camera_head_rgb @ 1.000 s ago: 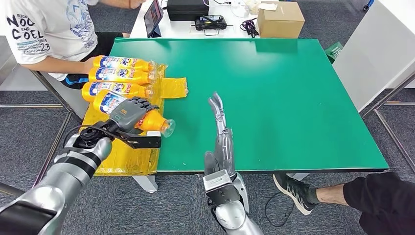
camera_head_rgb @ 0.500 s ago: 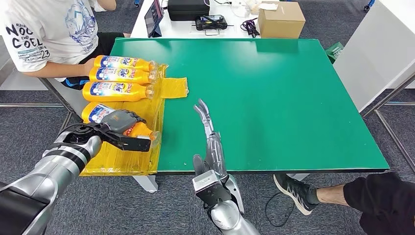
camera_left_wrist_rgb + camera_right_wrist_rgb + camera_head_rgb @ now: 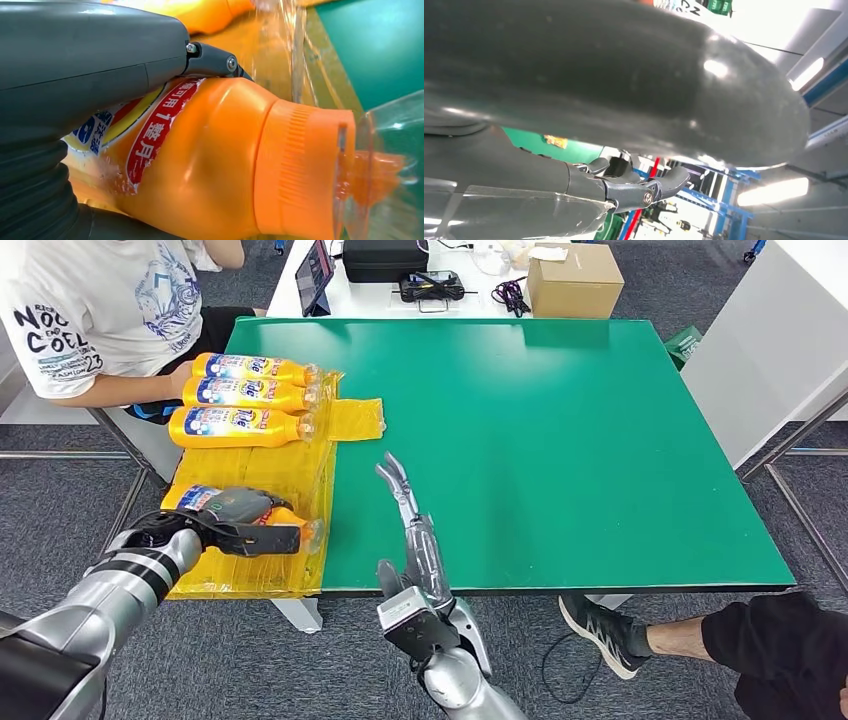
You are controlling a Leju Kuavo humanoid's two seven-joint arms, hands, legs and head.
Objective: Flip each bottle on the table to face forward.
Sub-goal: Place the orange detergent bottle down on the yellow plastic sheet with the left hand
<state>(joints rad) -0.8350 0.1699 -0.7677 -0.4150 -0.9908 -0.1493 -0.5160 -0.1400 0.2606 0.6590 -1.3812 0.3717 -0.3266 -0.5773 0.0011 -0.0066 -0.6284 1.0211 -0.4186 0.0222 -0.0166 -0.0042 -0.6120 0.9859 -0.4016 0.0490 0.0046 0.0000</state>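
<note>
Head view: left hand (image 3: pixel 243 512) has dropped toward the near tabletop edge over the last second, carrying the orange plastic bottle with clear cap and blue-red label (image 3: pixel 262 521) down with it onto the yellow plastic sheet (image 3: pixel 262 570). Fingers wrapped around the bottle body, so it's held, lying on its side, cap pointing right. Left wrist view shows label text facing the camera, so my read is the flip on this one is nearly done; release is next. Right hand (image 3: pixel 408 508) has also pulled back, fingers straight and spread, holding nothing, above the green tabletop (image 3: pixel 600 440). Three matching orange bottles (image 3: pixel 250 398) lie side by side at the sheet's far end, labels up. Cardboard box (image 3: pixel 575 280) behind; contents not visible.
</note>
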